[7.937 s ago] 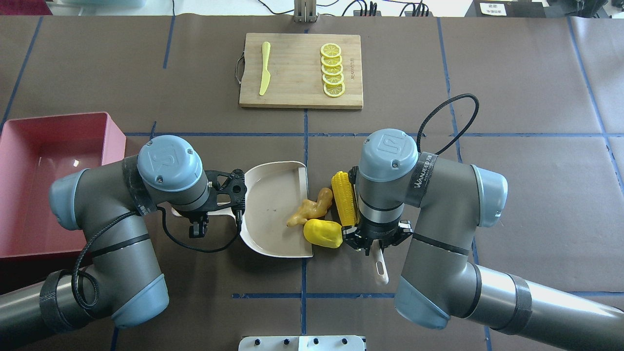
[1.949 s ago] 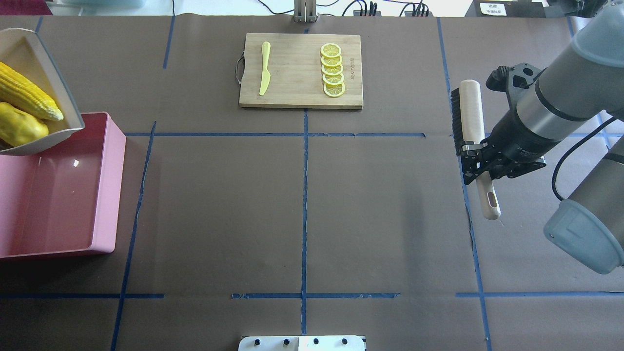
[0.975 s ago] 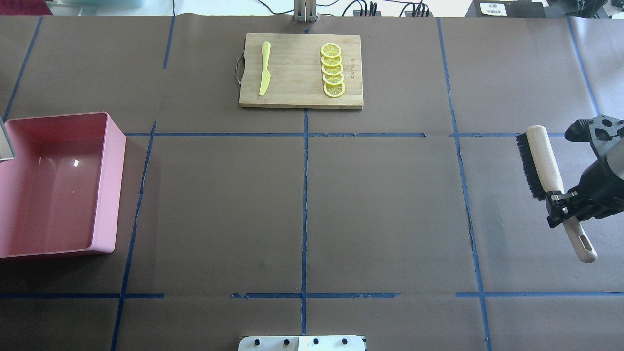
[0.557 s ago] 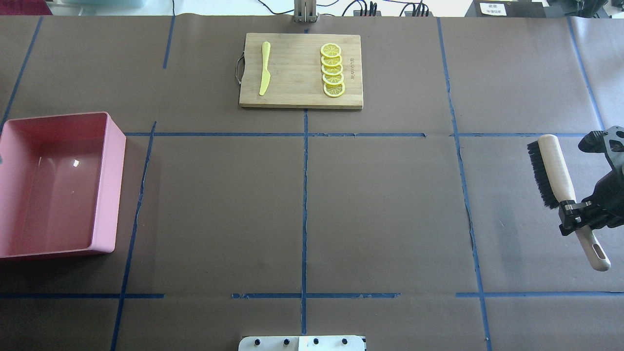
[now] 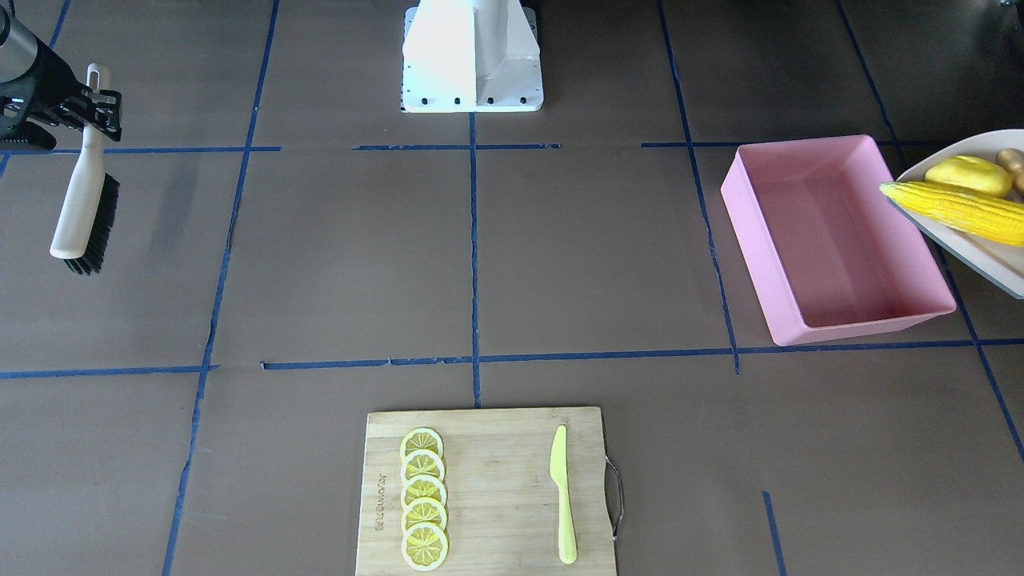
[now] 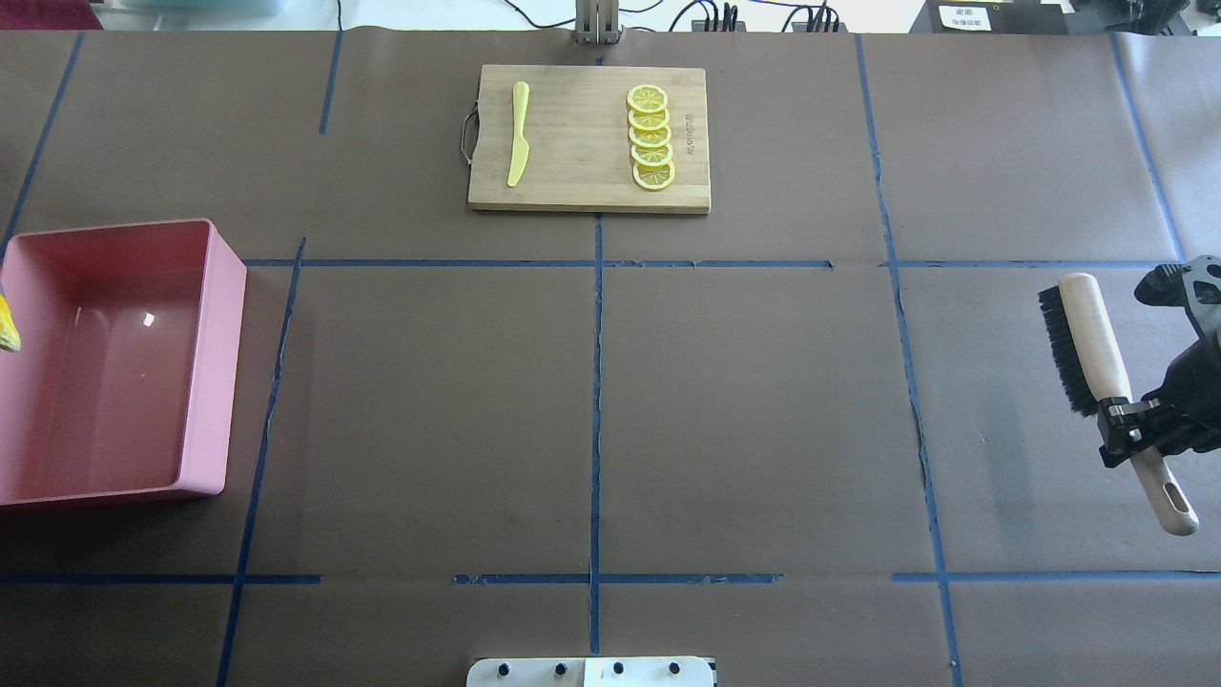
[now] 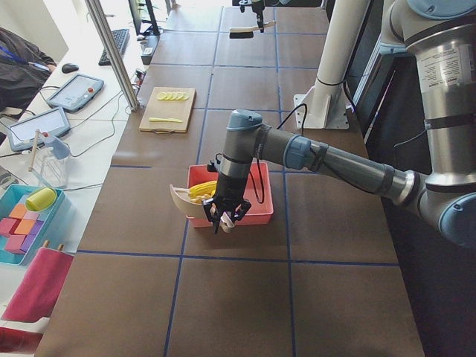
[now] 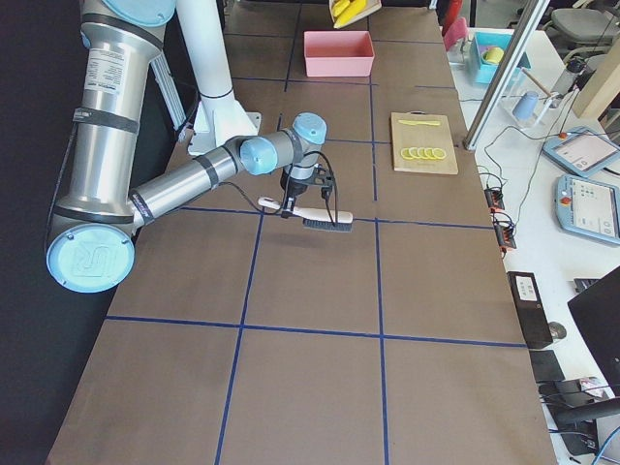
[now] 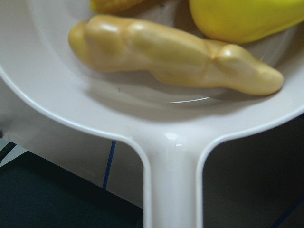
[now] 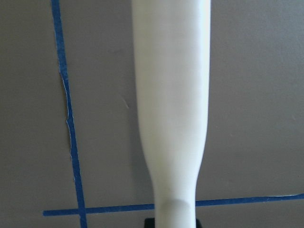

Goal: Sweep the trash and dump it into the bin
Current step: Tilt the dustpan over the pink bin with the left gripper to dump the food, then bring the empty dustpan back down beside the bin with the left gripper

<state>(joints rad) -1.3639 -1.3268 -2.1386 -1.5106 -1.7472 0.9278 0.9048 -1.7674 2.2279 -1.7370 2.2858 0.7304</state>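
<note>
Exterior front-facing view shows the beige plastic dustpan tilted above the edge of the pink rectangular plastic bin. It holds the yellow corn cob, rounded yellow potato-like lump and knobbly tan-orange ginger root, just ahead of the left gripper; its grip I cannot tell. The right gripper is clamped on the white plastic black-bristled hand brush, well apart from them.

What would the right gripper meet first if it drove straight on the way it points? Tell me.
The right gripper, shut on the brush handle, points down, so the brush would likely meet the brown table first; how high it hangs is unclear.
</note>
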